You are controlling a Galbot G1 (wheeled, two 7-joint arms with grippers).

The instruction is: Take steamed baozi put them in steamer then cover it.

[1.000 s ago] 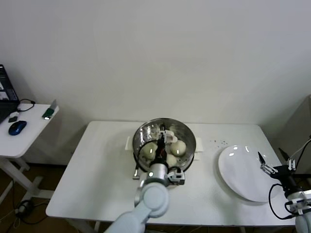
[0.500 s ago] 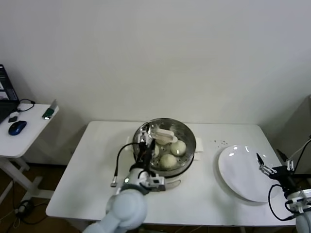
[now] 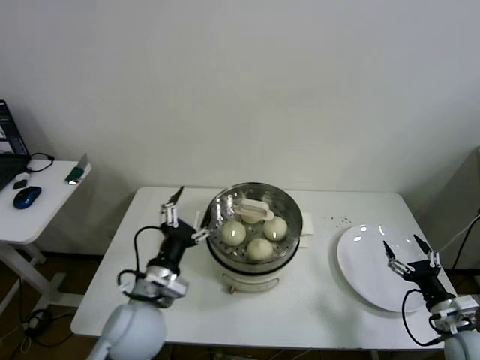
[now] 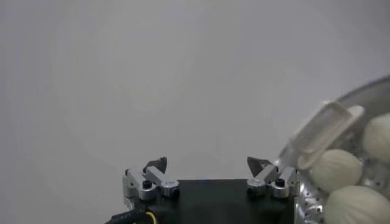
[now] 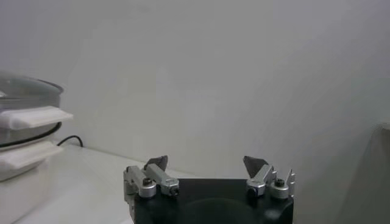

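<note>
Head view, table scene: the steamer (image 3: 255,259) stands at the centre of the frame on the white table (image 3: 112,277); the cover (image 3: 259,201) lies seated on its rim, its white handle (image 3: 252,211) uppermost; through the glass three of the steamed baozi (image 3: 259,248) can be seen resting on the basket floor, a fourth being hard to make out beneath the handle. The left gripper (image 3: 180,214) stands just left of the steamer at mid-frame, fingers spread apart and holding nothing, clear of the lid; the left wrist view shows the same spread fingertips with the lid edge and buns at the right margin. The right gripper (image 3: 406,255) hangs at the lower right of the frame over the near edge of the bare white plate (image 3: 360,259), fingers likewise apart and empty. A side table (image 3: 34,214) with a blue mouse (image 3: 26,197) occupies the far left. Stage, as judged: buns loaded, cover placed and let go; the task appears essentially complete; the next move calls only for both arms to draw away without nudging the lid.
</note>
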